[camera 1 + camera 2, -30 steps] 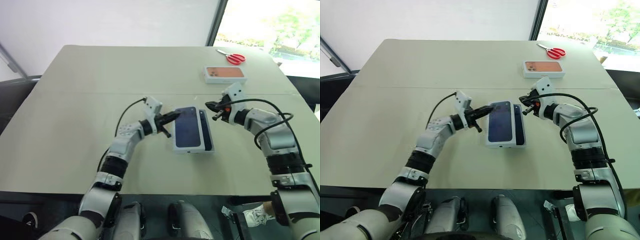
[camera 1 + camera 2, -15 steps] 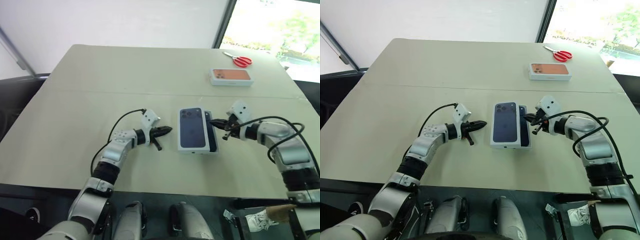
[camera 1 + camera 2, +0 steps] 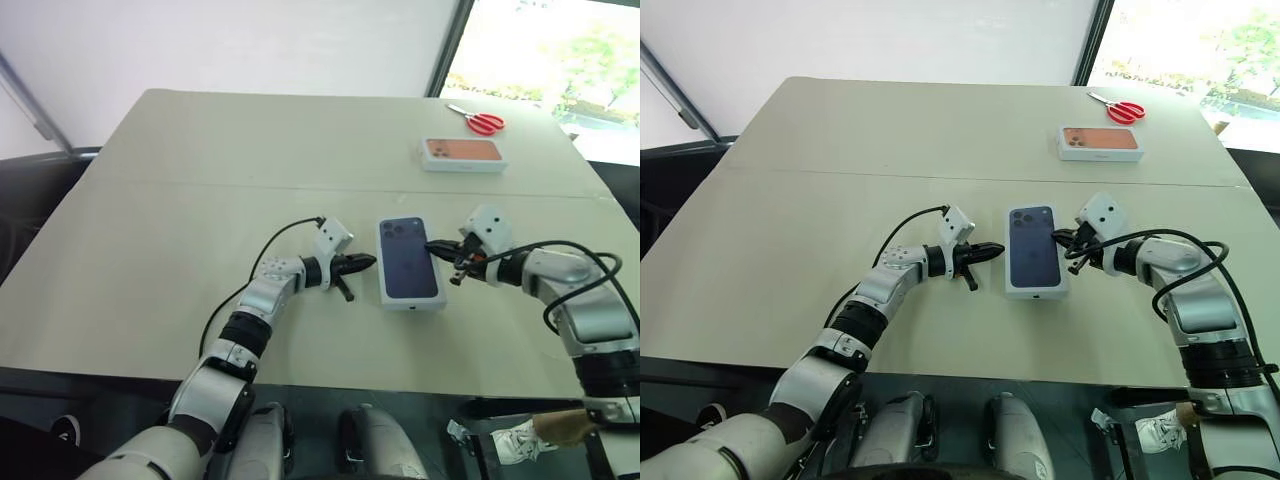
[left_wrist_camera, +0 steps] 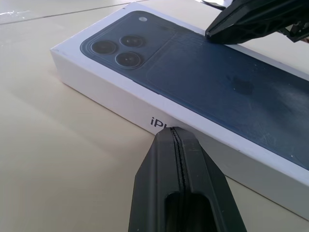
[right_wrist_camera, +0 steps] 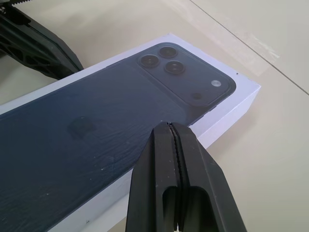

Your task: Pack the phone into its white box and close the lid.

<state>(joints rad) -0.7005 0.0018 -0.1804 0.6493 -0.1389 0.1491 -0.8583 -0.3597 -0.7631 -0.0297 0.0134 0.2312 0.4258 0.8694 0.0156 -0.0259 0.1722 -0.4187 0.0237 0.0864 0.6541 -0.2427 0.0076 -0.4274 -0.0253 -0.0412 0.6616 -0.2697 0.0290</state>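
Observation:
The lid [image 3: 410, 272], white-sided with a dark blue phone picture on top, lies flat on the table. It covers the white box, so the base is hidden, and the phone is hidden too. My left gripper [image 3: 370, 263] is shut, its tip at the lid's left long side [image 4: 159, 113]. My right gripper [image 3: 432, 247] is also shut, its tip over the lid's right edge toward the far end. The left wrist view shows the right gripper [image 4: 212, 34] resting at the lid's far edge; the right wrist view shows the left gripper [image 5: 72, 67] beyond the lid [image 5: 96, 125].
A white box printed with an orange phone [image 3: 463, 154] lies at the far right of the table, with red-handled scissors [image 3: 480, 121] just behind it. The table's front edge [image 3: 300, 375] runs close below the arms.
The lid slid to the right, from an offset that left a dark strip showing beside it, and now sits squarely. My left gripper moved right with it; the right gripper drew back a little.

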